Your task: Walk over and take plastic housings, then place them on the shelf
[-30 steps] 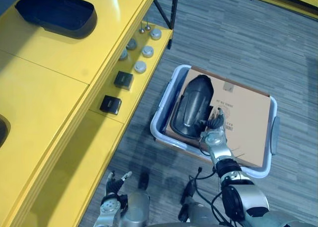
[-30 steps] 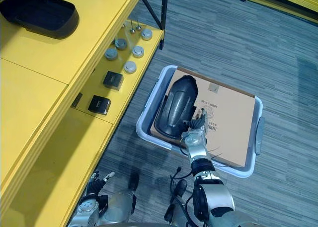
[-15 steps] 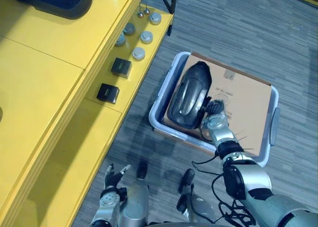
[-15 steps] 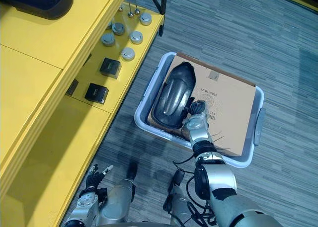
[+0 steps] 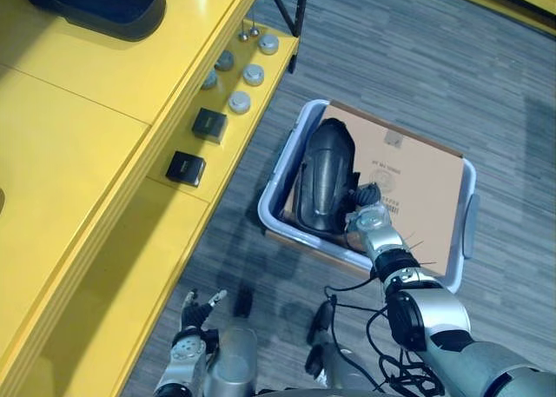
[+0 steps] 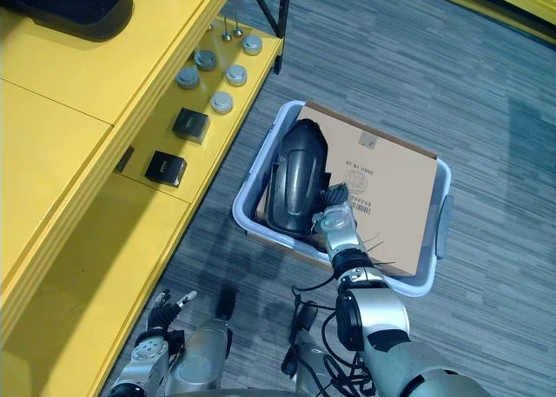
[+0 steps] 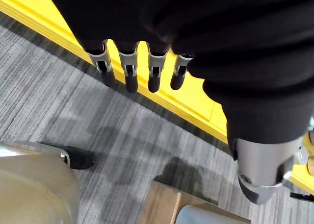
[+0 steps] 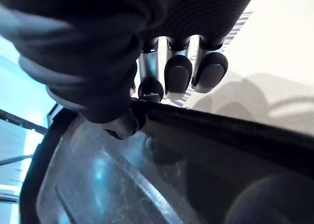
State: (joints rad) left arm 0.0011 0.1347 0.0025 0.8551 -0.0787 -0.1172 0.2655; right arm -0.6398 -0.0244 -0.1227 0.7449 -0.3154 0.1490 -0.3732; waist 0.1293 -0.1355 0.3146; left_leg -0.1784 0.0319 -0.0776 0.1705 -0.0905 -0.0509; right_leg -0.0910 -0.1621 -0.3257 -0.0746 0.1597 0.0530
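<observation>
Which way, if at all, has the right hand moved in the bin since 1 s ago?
Yes. Judged against the round print on the cardboard, the right hand has shifted off it toward the black housing, now gripping its rim.

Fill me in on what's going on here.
The robot stands by a yellow shelf and reaches its right hand into a grey bin on the floor. Its fingers and thumb pinch the rim of a black plastic housing that lies on cardboard in the bin; it is not yet lifted out. The left hand hangs open, low beside the shelf. On the shelf top sits a second housing.
</observation>
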